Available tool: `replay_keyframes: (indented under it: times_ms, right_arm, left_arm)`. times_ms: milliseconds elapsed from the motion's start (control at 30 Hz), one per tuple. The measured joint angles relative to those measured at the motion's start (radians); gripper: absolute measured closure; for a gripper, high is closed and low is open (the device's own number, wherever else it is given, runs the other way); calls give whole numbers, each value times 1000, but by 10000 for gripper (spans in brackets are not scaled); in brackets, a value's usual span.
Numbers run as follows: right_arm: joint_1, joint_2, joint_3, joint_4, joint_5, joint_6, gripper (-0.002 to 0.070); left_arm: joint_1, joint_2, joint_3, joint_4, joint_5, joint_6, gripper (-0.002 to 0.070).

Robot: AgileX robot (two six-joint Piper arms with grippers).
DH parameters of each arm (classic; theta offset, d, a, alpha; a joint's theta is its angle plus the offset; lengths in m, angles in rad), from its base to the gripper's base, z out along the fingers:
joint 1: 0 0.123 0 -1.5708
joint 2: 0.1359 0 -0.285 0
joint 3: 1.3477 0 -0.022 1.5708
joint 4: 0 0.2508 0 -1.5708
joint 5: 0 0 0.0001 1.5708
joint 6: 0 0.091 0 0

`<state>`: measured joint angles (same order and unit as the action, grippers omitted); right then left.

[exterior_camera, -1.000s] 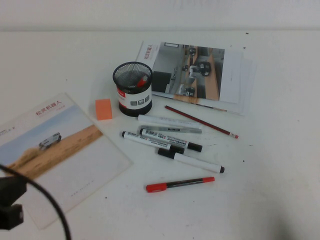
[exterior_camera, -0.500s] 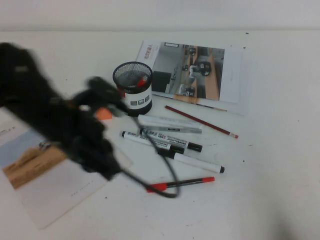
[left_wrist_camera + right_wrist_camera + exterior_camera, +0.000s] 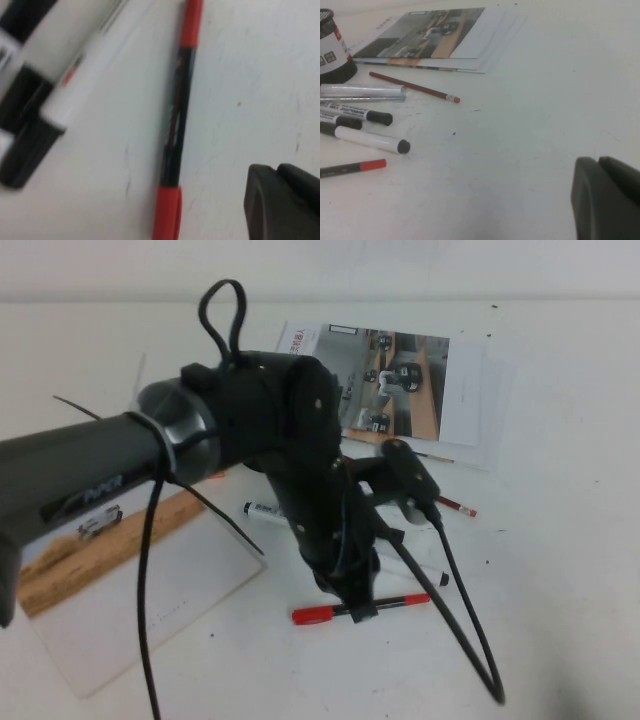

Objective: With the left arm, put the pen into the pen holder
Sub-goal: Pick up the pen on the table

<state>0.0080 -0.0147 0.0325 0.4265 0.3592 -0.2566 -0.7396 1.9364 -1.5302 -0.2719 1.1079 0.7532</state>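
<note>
The pen [image 3: 315, 615], black barrel with a red cap, lies on the white table near the front. It also shows close up in the left wrist view [image 3: 177, 115] and in the right wrist view [image 3: 350, 167]. My left arm [image 3: 260, 440] reaches across the table, and its gripper [image 3: 358, 608] is over the pen's barrel, still several centimetres above it. The pen holder is hidden behind the arm in the high view; its black mesh cup with white band shows in the right wrist view [image 3: 331, 45]. My right gripper [image 3: 607, 200] hangs over bare table on the right.
White-barrelled markers [image 3: 367, 140] and a clear tube [image 3: 362, 90] lie between pen and holder. A dark-red pencil [image 3: 455, 506] lies beside them. One brochure [image 3: 420, 380] lies at the back, another [image 3: 130, 580] at the left. A black cable [image 3: 460, 630] loops over the table.
My left arm has swung in from the front left, across the markers, and come down to a little way above the pen. The pen and the other things have not moved.
</note>
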Motion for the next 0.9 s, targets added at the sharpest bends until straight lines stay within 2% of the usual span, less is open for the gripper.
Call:
replay_keyframes:
  times_ms: [200, 267, 433, 500, 900]
  right_arm:
    - [0, 0, 0, 0, 0, 0, 698]
    - [0, 0, 0, 0, 0, 0, 698]
    - [0, 0, 0, 0, 0, 0, 698]
    - [0, 0, 0, 0, 0, 0, 698]
    - [0, 0, 0, 0, 0, 0, 698]
  left_arm:
    - [-54, 4, -2, 22, -37, 114, 658]
    - [-57, 13, -2, 34, -37, 124, 613]
    - [-58, 46, -4, 83, -35, 120, 426]
    - [-59, 61, -6, 103, -35, 116, 389]
    - [-61, 154, -75, 124, -25, 71, 363]
